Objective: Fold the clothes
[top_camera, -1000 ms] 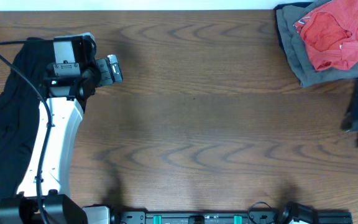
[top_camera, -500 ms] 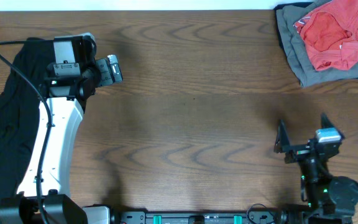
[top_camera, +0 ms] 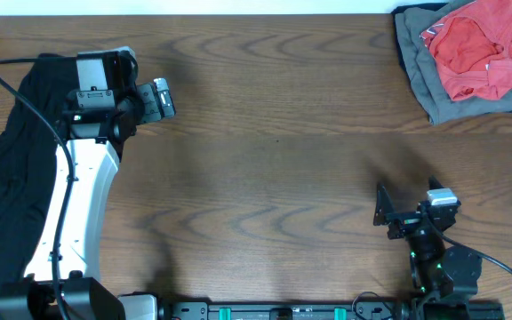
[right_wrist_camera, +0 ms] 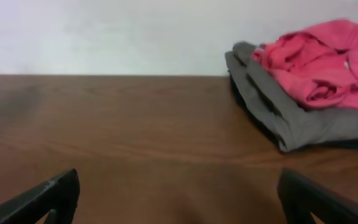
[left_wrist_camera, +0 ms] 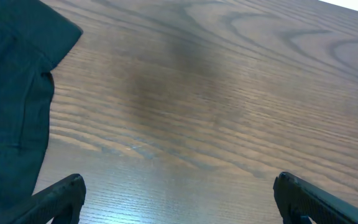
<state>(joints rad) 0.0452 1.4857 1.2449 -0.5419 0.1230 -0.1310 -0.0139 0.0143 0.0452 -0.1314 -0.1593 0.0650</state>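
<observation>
A crumpled red-orange T-shirt [top_camera: 478,44] lies on a folded grey garment [top_camera: 419,71] at the table's far right corner. Both also show in the right wrist view, the T-shirt [right_wrist_camera: 322,59] on top of the grey garment [right_wrist_camera: 278,106]. A long black garment [top_camera: 7,187] is spread along the left edge, partly under my left arm; its edge shows in the left wrist view [left_wrist_camera: 11,93]. My left gripper [top_camera: 158,100] [left_wrist_camera: 179,202] is open and empty over bare wood next to it. My right gripper [top_camera: 407,200] [right_wrist_camera: 179,202] is open and empty, low near the front right.
The brown wooden table [top_camera: 274,160] has a white wall behind its far edge [right_wrist_camera: 104,31]. A black cable [top_camera: 25,98] runs along my left arm. The arm bases and a rail sit at the front edge [top_camera: 274,311].
My right arm has swung in from the right edge toward the front right of the table, moving left. The left arm and the clothes have not moved.
</observation>
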